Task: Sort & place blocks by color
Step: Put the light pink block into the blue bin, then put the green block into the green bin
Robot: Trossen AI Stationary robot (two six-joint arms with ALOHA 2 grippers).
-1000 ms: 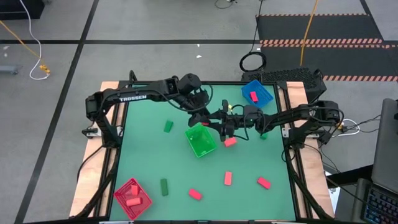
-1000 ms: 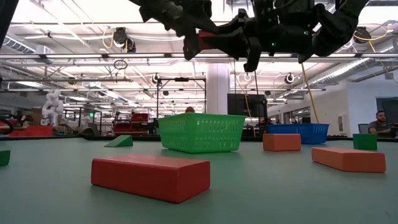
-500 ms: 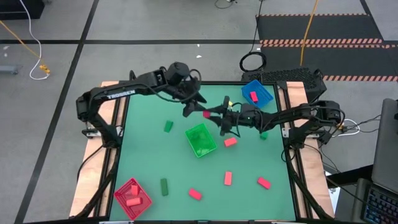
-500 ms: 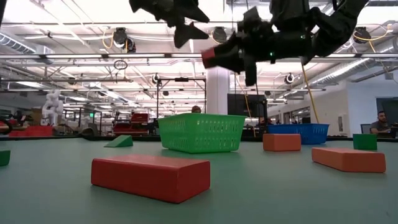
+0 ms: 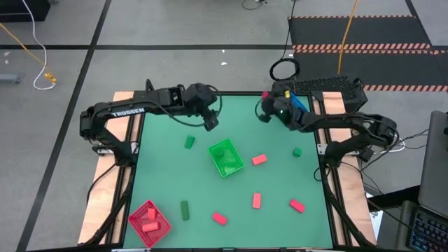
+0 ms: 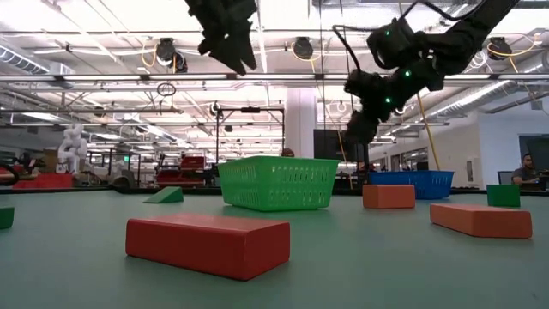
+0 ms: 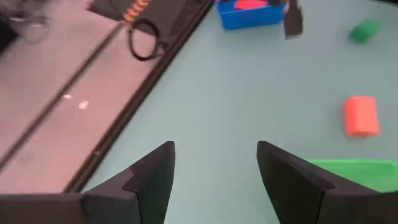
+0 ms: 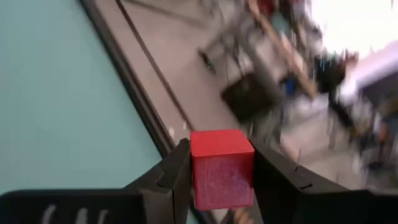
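right pincer (image 8: 221, 180) clenched on a small red block (image 8: 221, 167), upper right by the blue mesh bin (image 5: 299, 105); left pincer (image 7: 214, 171) released, empty.

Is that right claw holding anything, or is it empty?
Holding. In the right wrist view the right claw is shut on a red block, squeezed between its two dark fingers.

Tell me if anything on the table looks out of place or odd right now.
One thing: the blue bin at the table's far right corner already holds a red block, though a red bin with red blocks sits at the near left corner. The right gripper, shut on another red block, hovers by the blue bin.
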